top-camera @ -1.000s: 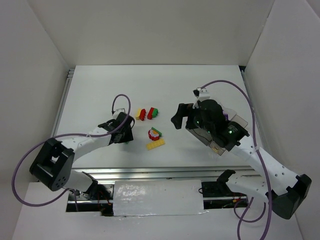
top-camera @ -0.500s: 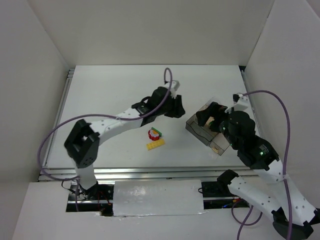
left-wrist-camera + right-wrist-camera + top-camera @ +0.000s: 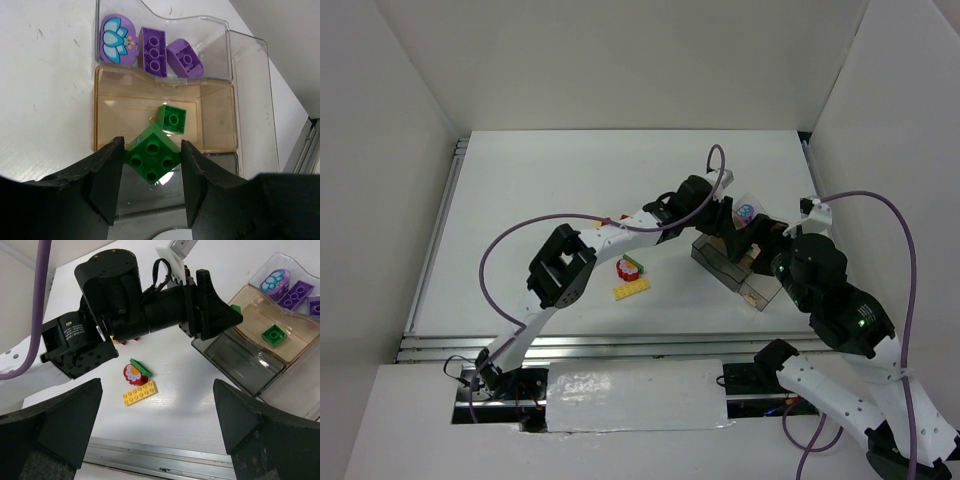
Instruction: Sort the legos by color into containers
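Note:
My left gripper (image 3: 152, 150) is shut on a green four-stud brick (image 3: 152, 160), held over the clear organizer box (image 3: 230, 90). It hangs above the border of the amber compartment and the smoky one. The amber compartment holds one green brick (image 3: 172, 118). The top compartment holds a round purple piece (image 3: 118, 45) and two purple bricks (image 3: 152, 51). My right gripper (image 3: 160, 430) is open and empty above the table. Below it lie a red flower piece (image 3: 132, 372) under a green plate (image 3: 141, 367), and the flat yellow plate (image 3: 140, 392). From above, the left gripper (image 3: 728, 228) is at the box (image 3: 712, 262).
The left arm (image 3: 640, 222) stretches across the table's middle and hides most of a small red and yellow pile (image 3: 617, 219). The right arm (image 3: 820, 290) stands just right of the box. A metal rail (image 3: 150, 460) runs along the near table edge.
My left arm has swung right from left of the brick pile to the organizer, carrying the green brick. My right gripper has moved right from beside the box to over it.

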`<state>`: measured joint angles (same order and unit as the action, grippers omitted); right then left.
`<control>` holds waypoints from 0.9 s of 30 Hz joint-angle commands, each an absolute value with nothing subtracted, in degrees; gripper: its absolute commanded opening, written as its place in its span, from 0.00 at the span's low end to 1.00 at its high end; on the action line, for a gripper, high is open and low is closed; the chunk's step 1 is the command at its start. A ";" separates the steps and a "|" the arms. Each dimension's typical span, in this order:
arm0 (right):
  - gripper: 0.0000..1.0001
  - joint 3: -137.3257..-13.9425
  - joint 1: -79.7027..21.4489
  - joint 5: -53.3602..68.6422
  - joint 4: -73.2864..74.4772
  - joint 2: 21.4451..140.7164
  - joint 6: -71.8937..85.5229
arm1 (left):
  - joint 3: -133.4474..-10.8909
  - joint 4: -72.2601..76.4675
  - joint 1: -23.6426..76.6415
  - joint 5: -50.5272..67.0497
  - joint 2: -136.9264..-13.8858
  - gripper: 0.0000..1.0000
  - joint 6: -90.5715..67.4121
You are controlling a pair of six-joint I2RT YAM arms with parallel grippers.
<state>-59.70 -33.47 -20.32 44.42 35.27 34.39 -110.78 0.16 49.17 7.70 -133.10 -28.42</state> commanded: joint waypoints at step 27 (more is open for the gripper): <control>0.99 -56.00 -33.40 -12.04 35.62 42.62 31.64 | -87.82 -10.02 37.54 -17.69 -104.70 1.00 -27.43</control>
<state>-58.06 -33.43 -14.79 41.39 40.91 31.53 -91.90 -7.11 41.19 -12.91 -111.92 -28.45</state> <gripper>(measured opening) 0.990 0.994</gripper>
